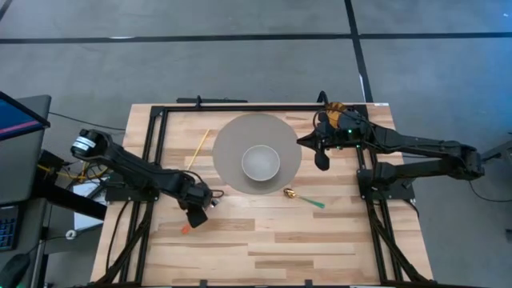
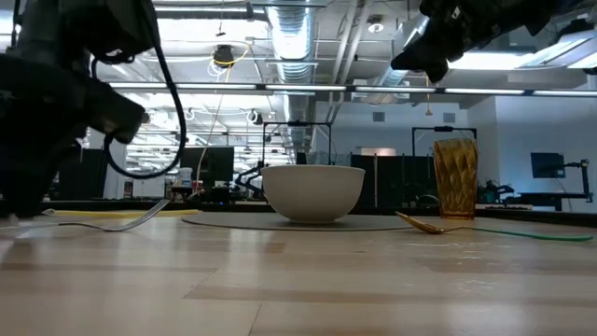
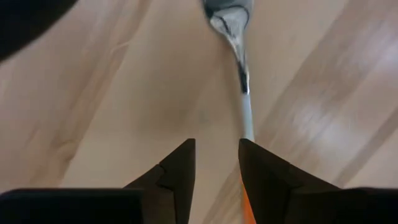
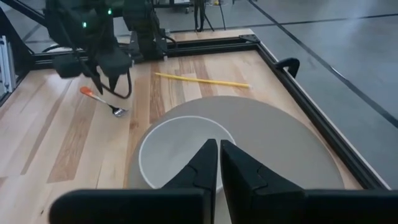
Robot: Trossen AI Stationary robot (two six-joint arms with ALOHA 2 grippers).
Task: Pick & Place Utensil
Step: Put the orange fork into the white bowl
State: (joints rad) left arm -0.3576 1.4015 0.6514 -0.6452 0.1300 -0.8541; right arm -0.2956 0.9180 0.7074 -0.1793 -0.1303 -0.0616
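Nearest me, my left gripper (image 1: pixel 198 214) sits low over the wood table (image 1: pixel 264 248) on the near-left side, fingers (image 3: pixel 177 168) parted with a narrow gap, clasping nothing. The orange-handled fork (image 1: pixel 202 213) lies flat on the boards right under it; in the left wrist view its pale shaft (image 3: pixel 246 115) runs just beside one finger, not between the two. Whether they touch, I can't tell.

Right of that, a gold spoon with a green handle (image 1: pixel 304 198) lies on the table just off the near-right edge of the grey round mat (image 1: pixel 228 144). White bowl (image 1: pixel 261 162) sits upright, on the mat, nearer its near edge.

Farther left, a yellow stick (image 1: pixel 198 149) lies on the wood beside the mat.

Far right, my right gripper (image 1: pixel 322 159) hangs above the mat's right edge, fingers (image 4: pixel 205 163) nearly together, empty. An amber glass (image 2: pixel 454 177) stands at the far-right corner.
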